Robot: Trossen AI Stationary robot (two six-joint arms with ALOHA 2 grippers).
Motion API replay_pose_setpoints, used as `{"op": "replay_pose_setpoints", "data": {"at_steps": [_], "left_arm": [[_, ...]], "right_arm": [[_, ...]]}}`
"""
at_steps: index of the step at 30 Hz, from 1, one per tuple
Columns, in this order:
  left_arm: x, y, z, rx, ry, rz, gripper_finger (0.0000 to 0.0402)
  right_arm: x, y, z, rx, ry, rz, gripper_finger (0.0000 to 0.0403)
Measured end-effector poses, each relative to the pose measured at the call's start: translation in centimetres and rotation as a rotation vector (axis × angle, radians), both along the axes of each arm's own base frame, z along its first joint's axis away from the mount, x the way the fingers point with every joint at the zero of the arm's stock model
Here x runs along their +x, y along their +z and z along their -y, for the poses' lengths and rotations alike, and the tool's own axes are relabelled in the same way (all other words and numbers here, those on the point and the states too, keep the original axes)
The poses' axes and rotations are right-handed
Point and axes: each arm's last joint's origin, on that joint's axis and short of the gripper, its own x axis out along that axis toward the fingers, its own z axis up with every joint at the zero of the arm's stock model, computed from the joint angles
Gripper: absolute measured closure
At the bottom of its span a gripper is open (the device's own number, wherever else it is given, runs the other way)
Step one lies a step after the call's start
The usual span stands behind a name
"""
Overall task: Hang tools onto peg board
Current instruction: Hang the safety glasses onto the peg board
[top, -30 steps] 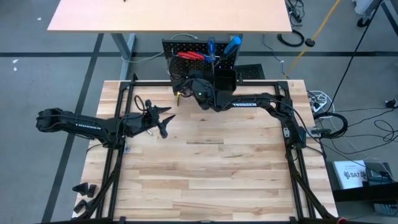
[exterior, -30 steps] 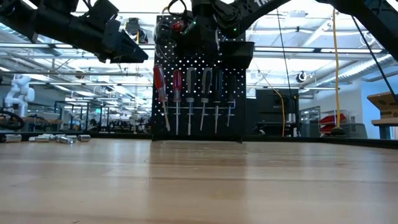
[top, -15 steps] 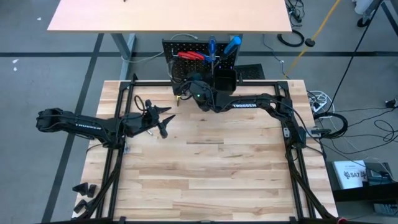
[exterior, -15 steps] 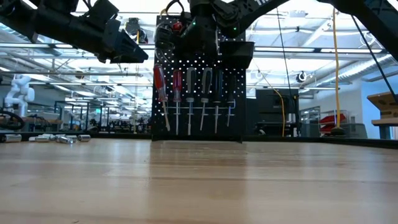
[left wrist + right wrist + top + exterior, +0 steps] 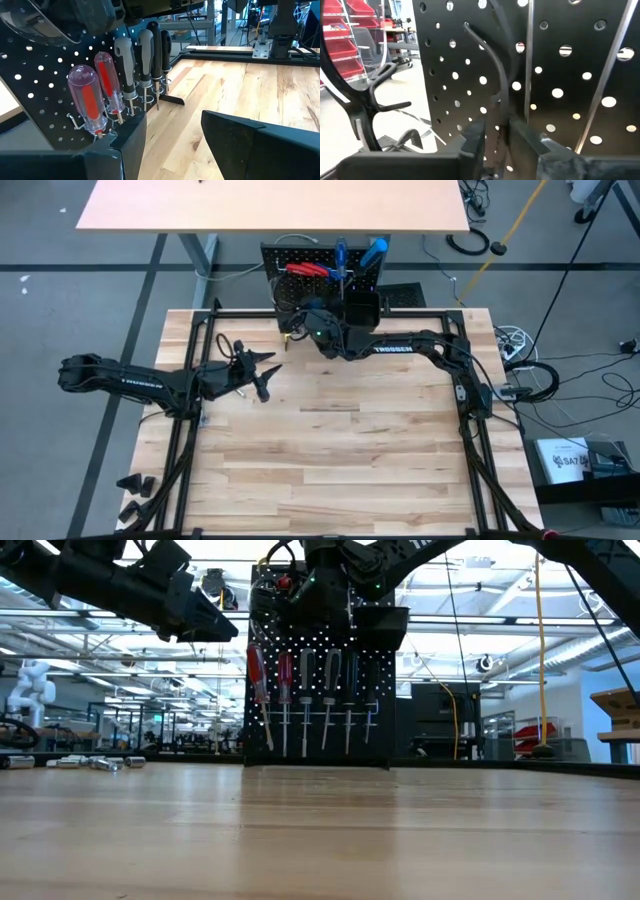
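Dark right gripper (image 5: 496,131): your fingers stand narrow, opening around a thin black curved temple of the black-framed glasses (image 5: 496,65); it is high up against the face of the peg board (image 5: 560,55).
Glasses: at the board's upper left as the low view shows it. One rim and the other temple hang free to the side of your fingers in the right wrist view. You cannot tell whether any part sits on a hook.
Right arm: in the high view it reaches from the table's right edge across to the far middle, and the gripper (image 5: 303,320) is tight on the board.
Peg board (image 5: 380,710): upright at the table's far edge, centre.
Screwdrivers: a row hangs shaft-down across the board's middle, two with red handles (image 5: 85,100) at one end, then grey (image 5: 124,62) and black ones.
Bin (image 5: 382,628): square, black, on the board's upper right in the low view, beside your right gripper.
Top of board: from above you see red-handled pliers (image 5: 305,270) and blue handles (image 5: 373,250).
Left gripper (image 5: 264,376): fingers spread wide and holding nothing, above the wooden table (image 5: 350,470), left of centre, well apart from the board and pointing toward it.
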Motion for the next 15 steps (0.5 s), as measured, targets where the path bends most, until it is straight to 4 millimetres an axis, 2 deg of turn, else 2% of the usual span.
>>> {"op": "replay_pose_setpoints", "data": {"at_steps": [7, 15], "left_arm": [[0.0, 0.0, 0.1, -0.003, -0.023, -0.001, 0.0203], [0.0, 0.0, 0.1, -0.002, -0.025, -0.002, 0.0203]], "right_arm": [[0.0, 0.5, -0.1, -0.048, 0.003, -0.011, 0.0255], [0.4, 0.5, -1.1, -0.085, 0.059, -0.07, 0.0177]]}}
